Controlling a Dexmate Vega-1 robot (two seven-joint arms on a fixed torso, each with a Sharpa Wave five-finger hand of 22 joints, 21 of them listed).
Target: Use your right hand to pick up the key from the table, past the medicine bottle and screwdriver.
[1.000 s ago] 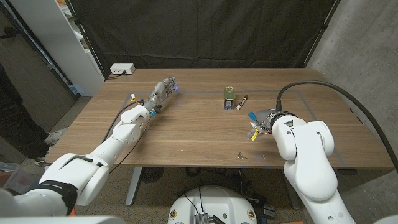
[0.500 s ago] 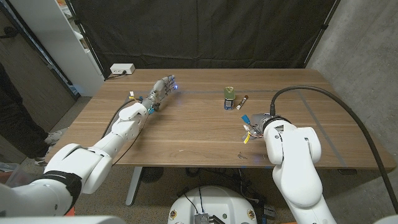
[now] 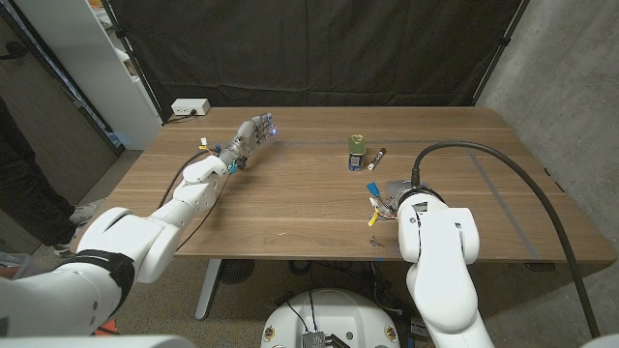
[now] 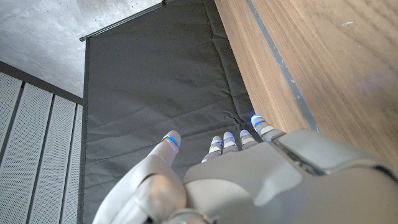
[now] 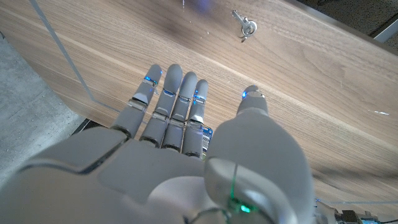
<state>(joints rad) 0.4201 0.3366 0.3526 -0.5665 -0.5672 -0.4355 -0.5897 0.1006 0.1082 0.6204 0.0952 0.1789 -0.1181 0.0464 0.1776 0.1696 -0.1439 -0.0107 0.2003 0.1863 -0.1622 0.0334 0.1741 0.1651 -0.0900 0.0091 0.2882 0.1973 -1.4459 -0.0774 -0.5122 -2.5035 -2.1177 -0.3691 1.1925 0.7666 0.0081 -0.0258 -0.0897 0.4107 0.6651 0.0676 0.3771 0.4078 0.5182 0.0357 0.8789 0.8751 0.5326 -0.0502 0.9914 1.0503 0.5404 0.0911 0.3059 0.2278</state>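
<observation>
The small metal key lies on the wooden table near its front edge. A green-capped medicine bottle stands mid-table, with a short dark screwdriver lying just right of it. My right hand hovers between those two and the key, its fingers spread and holding nothing; the key lies a short way beyond the fingertips. My left hand stretches out over the table's far left part, fingers extended and empty.
A white power strip lies at the table's back left corner. White shelving and a person stand at the left edge. A black curtain hangs behind the table.
My right arm has swung slightly left and inward, carrying the hand a little closer to the key. The left hand has edged slightly farther back.
</observation>
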